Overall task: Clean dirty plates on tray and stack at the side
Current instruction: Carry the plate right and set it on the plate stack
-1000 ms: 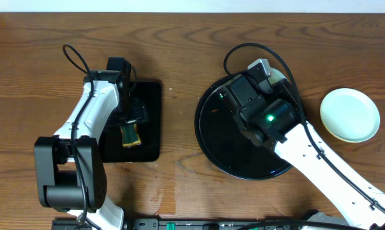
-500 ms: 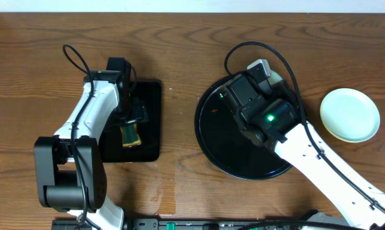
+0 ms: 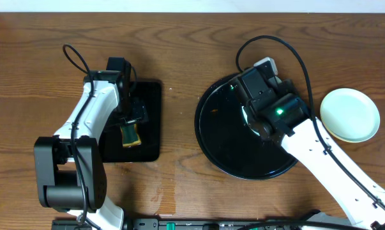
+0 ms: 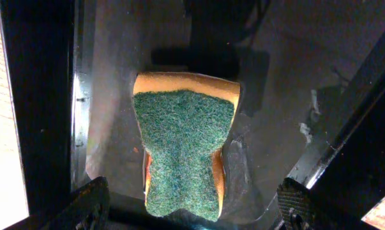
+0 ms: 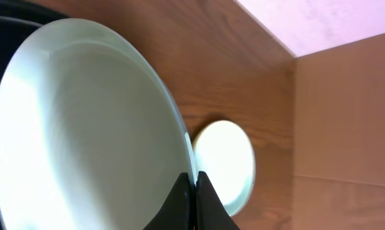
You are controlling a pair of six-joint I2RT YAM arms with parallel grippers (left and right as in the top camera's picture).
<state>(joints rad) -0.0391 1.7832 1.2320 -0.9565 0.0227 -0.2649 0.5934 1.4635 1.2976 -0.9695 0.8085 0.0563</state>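
The right hand (image 5: pixel 193 191) is pinched tight on the rim of a smooth, round, pale mint plate (image 5: pixel 90 128). It is tipped up on edge over the glossy black round tray (image 3: pixel 224 140), its hollow face turned toward the wrist; from overhead it seems mostly hidden. A second pale plate (image 3: pixel 350 115) lies flat on the wooden desk (image 3: pixel 179 51). The left hand (image 4: pixel 196 203) gapes wide astride a waisted green-topped orange sponge (image 4: pixel 182 140), long axis toward the wrist, in the rectangular tray (image 3: pixel 150 96).
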